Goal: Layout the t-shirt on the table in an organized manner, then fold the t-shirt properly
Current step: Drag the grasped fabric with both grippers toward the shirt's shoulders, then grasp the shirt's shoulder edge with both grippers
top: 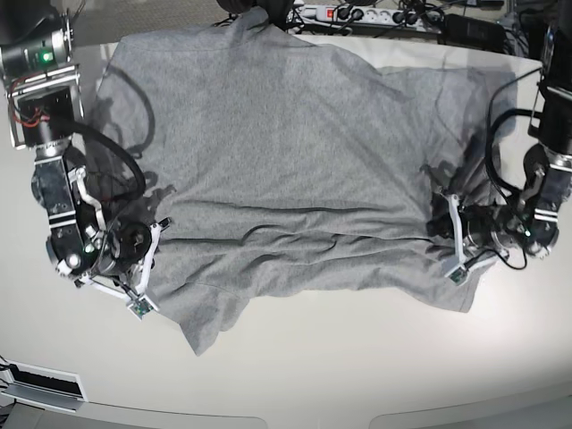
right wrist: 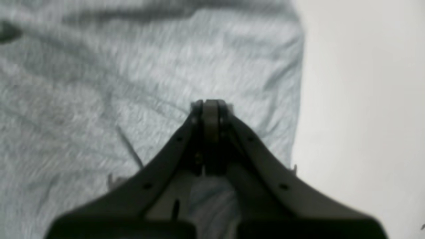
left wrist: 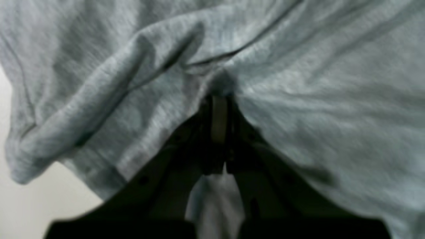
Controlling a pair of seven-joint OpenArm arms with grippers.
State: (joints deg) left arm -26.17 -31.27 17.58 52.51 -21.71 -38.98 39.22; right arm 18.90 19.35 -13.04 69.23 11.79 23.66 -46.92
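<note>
Left wrist view first: the left gripper [left wrist: 219, 109] has its jaws pressed together on a bunch of the t-shirt [left wrist: 298, 99], grey cloth gathering right at the tips and draping in thick folds all around them. A strip of fabric shows through the gap lower down between the fingers. A sliver of the table [left wrist: 30, 205] peeks out beyond the shirt's rolled hem, toward the lower left corner.

Over to the right wrist view: the right gripper [right wrist: 211, 109] sits with jaws pressed together, tips over the t-shirt [right wrist: 116, 99] near the shirt's edge. Whether cloth is caught between them, I cannot tell. Bare table [right wrist: 358, 116] runs alongside that edge.

Now the base view: the t-shirt [top: 286, 170] lies spread across the table [top: 313, 375], plain grey side up, several long creases running across it. The right gripper [top: 159, 234] is at the shirt's edge on the picture's left, the left gripper [top: 444, 198] at the shirt's opposite edge, where the cloth is puckered. A power strip [top: 375, 15] lies beyond the shirt's far edge.
</note>
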